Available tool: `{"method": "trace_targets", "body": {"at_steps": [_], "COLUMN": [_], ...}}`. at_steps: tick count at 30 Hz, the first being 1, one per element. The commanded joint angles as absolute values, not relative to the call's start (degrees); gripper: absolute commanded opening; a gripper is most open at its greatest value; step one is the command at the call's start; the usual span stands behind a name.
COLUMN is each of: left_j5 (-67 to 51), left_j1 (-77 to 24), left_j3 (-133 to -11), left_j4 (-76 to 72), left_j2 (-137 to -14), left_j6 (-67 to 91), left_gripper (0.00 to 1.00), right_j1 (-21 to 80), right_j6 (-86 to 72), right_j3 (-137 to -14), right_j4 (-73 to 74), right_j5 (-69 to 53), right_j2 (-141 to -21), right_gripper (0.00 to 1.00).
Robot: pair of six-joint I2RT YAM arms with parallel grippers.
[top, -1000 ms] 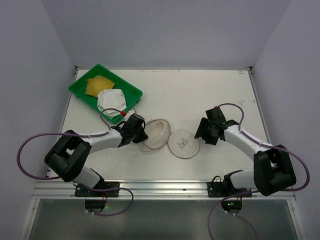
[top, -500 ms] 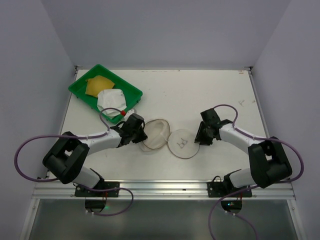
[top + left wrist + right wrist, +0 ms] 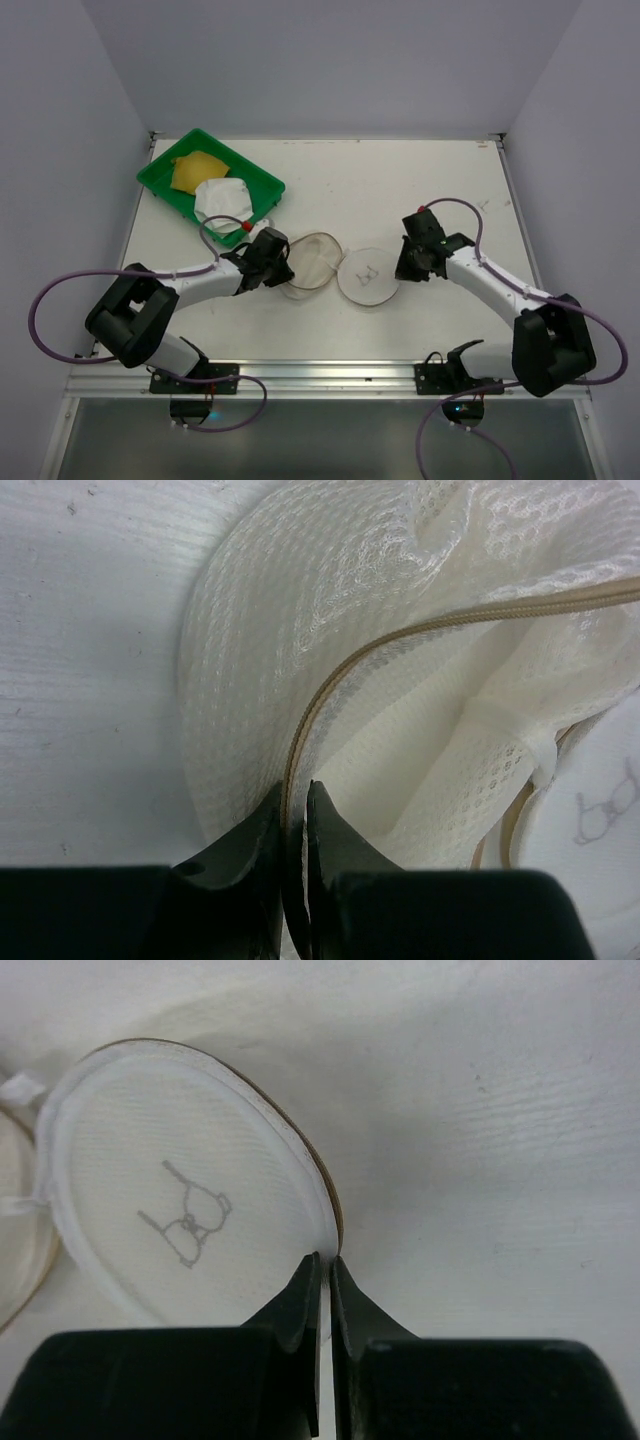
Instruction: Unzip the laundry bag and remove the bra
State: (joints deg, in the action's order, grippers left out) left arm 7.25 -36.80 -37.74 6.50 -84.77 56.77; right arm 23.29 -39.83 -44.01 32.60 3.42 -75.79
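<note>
Bag [image 3: 312, 262], limp light mesh, lies on table [image 3: 420, 180], left gripper [image 3: 292, 792] pinched on its zipper [image 3: 330, 675], right gripper [image 3: 324, 1260] clamping its stiffer lid [image 3: 180, 1190] rim, likely the surest hold; bra [image 3: 210, 185] sits in tray [image 3: 262, 186].

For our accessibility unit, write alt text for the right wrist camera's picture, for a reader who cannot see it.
The right gripper is pinched shut on the rim of the laundry bag, here its round white mesh lid bearing a small black line drawing. The white table fills the rest of the view.
</note>
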Motion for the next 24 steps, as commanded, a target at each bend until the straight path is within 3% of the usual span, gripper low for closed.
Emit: {"method": "trace_targets", "body": {"at_steps": [1,10,24], "left_j5": [7.03,6.77,2.82], "left_j1": [-37.35,-42.89,-44.21], "left_j3": [-39.19,-44.2,-36.57], "left_j4": [5.8,5.45,-5.71], "left_j2": [-85.25,-90.34,-86.05], "left_j6": [55.11,56.6,59.33], "left_gripper": [0.14,0.13,0.15], "right_j1": [25.74,35.67,40.43], "right_j6": [-37.0,-35.6,-36.91], "right_j3": [-52.45,-65.91,-66.36], "right_j4": [38.75,44.92,19.35], "right_j5": [8.69,8.44,-18.7], "right_j2": [-70.4,-74.26,-85.77], "right_gripper": [0.0,0.0,0.0]}}
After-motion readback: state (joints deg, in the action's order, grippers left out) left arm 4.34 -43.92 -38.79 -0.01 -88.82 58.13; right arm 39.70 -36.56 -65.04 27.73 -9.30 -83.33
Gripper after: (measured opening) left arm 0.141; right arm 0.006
